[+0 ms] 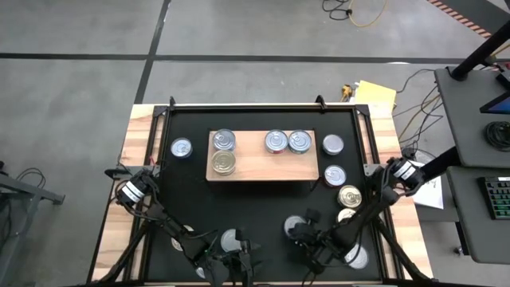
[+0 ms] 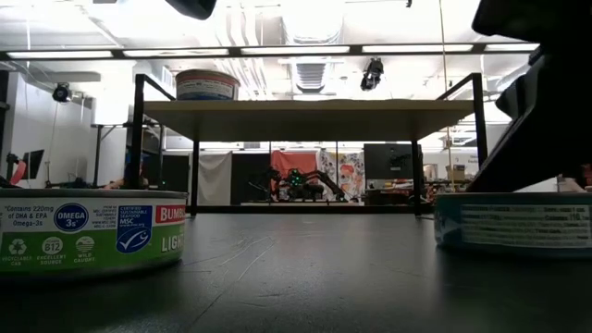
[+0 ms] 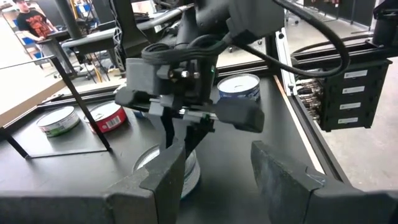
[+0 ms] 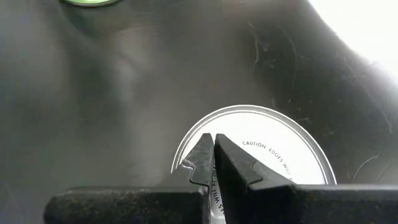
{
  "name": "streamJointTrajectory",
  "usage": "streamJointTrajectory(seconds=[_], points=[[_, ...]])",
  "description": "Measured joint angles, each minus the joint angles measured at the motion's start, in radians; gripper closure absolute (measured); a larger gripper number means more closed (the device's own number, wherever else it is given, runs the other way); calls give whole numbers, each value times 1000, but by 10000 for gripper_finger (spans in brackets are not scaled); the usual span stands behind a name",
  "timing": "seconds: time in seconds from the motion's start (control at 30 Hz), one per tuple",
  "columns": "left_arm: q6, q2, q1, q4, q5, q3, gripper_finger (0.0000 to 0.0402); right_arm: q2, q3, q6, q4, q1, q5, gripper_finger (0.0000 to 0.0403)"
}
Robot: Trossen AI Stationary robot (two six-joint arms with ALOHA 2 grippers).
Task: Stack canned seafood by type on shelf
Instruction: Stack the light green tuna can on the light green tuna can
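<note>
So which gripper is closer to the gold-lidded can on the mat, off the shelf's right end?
Right. The right gripper, fingers shut, is over a silver can just left of the gold-lidded can and nearer the robot. The left gripper is farther left.

Def a robotics lab/workshop from where I'm sitting. Bare concrete floor (image 1: pixel 80 32) w/ black tape lines, yellow cable (image 1: pixel 362 14) loose on it, fluorescent strip lights (image 2: pixel 296 48) overhead. Desk w/ keyboard (image 1: pixel 496 197) beside the rig, black equipment rack (image 3: pixel 345 93), a person (image 3: pixel 31 22) at benches in the bg.
</note>
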Motion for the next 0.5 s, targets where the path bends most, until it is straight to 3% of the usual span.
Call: streamJointTrajectory(seconds=[0.13,0.27,0.5], points=[[-35,0,1,-11,2,0,233,-14,16,-43,-4,0,-4,394],[-68,0,13,-20,79,0,235,-37,38,-73,-19,2,-9,394],[-113,0,55,-32,124,0,258,-95,86,-22,-267,12,-39,394]])
